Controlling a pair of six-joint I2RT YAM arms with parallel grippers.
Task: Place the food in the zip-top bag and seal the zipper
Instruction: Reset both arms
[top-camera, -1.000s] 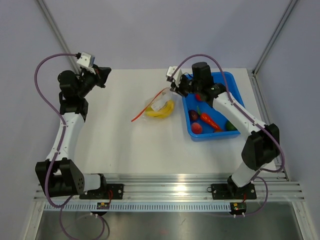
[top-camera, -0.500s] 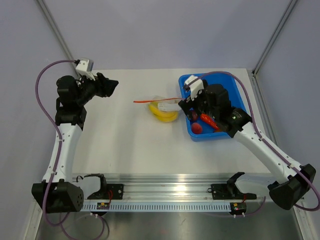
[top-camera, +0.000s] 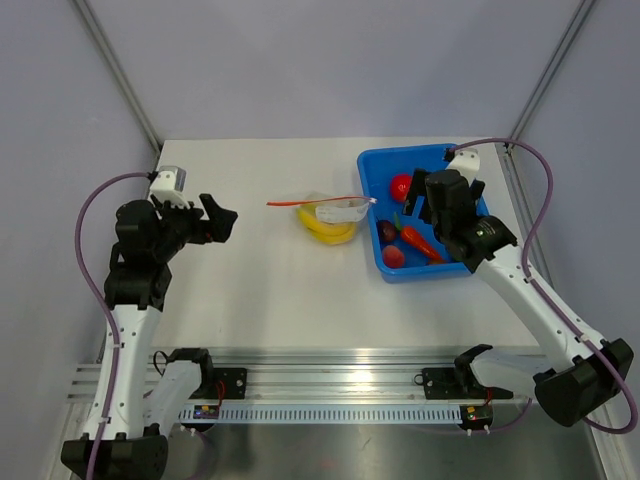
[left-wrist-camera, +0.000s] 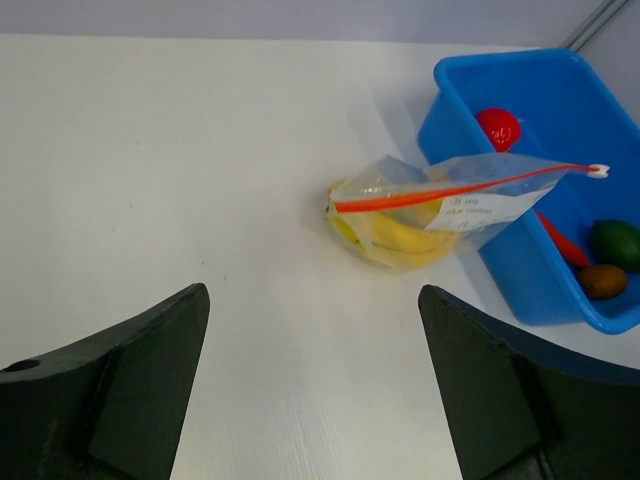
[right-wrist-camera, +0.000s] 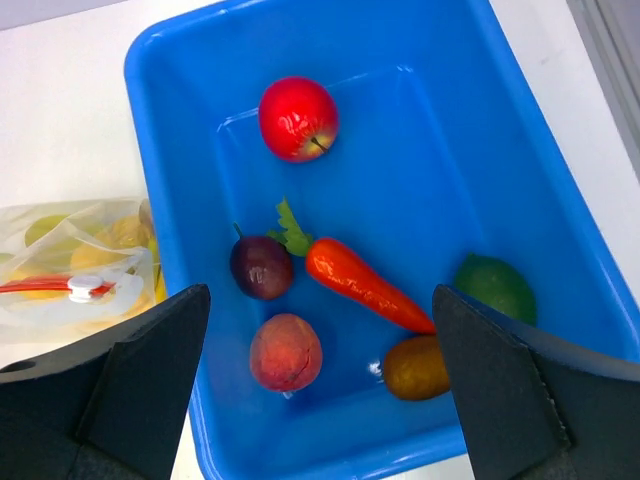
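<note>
The yellow banana (top-camera: 330, 230) lies inside the clear zip-top bag (top-camera: 338, 212) on the white table, just left of the blue bin. The bag's orange-red zipper (top-camera: 315, 203) runs as one straight line, with a white slider (left-wrist-camera: 598, 170) at the end over the bin's edge. My left gripper (top-camera: 220, 224) is open, well to the left of the bag and pointing at it, with only bare table between its fingers (left-wrist-camera: 312, 300). My right gripper (top-camera: 422, 205) is open above the bin, holding nothing (right-wrist-camera: 320, 295). The bag (right-wrist-camera: 70, 265) shows at the left edge of the right wrist view.
The blue bin (top-camera: 400, 152) at the table's right holds a red apple (right-wrist-camera: 298, 118), an orange carrot (right-wrist-camera: 365, 285), a purple fruit (right-wrist-camera: 260, 267), a peach-coloured fruit (right-wrist-camera: 285, 352), a green one (right-wrist-camera: 497, 287) and a brown one (right-wrist-camera: 415, 367). Bare white table (left-wrist-camera: 150, 180) lies left of the bag.
Both grippers have opened, and the right one has drawn away from the bag. The left arm moved towards the near side, and the right one swung right over the bin. The bag now lies free.
</note>
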